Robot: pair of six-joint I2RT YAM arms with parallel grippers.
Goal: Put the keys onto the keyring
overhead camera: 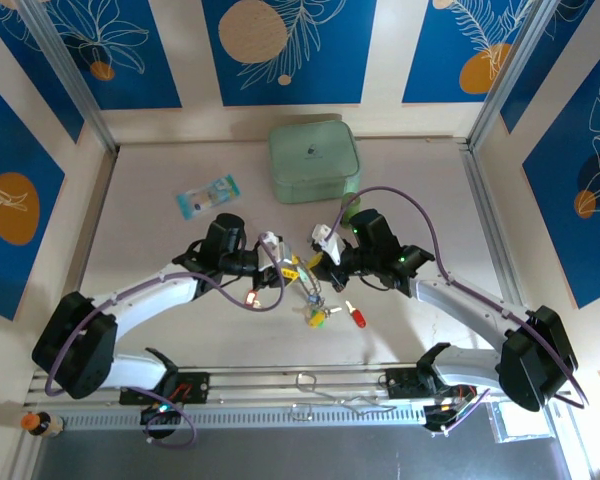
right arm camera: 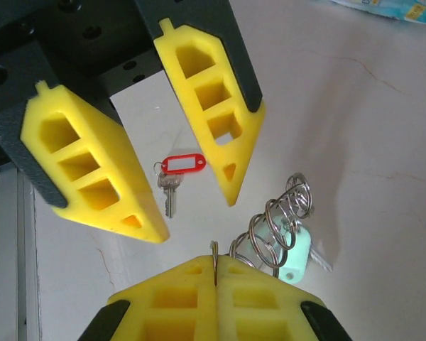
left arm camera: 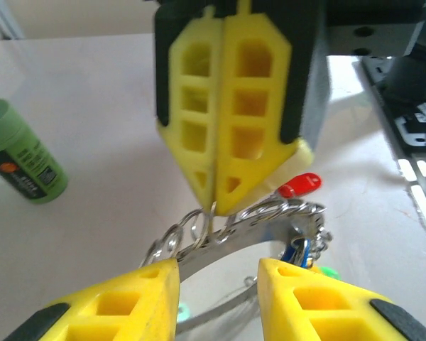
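Nearest my end, a small metal key with the red plastic tag (right arm camera: 179, 165) lies flat on the pale table (overhead camera: 160, 300), apart from everything else. I'd say that one is waiting to be threaded. Just beside it sits the bunch of coloured-head keys (overhead camera: 318, 316), yellow and green on top, at the low end of the ring. I can't tell whether every one of them is already on.

Moving up to the middle, the right gripper (right arm camera: 214, 273) is clamped tight, with a thin loop of the large silvery beaded keyring (left arm camera: 259, 213) pinched in its tips. My read is that it holds the ring up off the table and steady, so the other arm has a fixed target. The left gripper (right arm camera: 194, 219) faces it tip to tip. Its jaws stand partly apart with nothing between them, placed to take the ring's edge or pry it open, I reckon.

Farther back, a mint-green square case (overhead camera: 315, 160) and a pale blue packet (overhead camera: 208, 195) sit well apart from the work.
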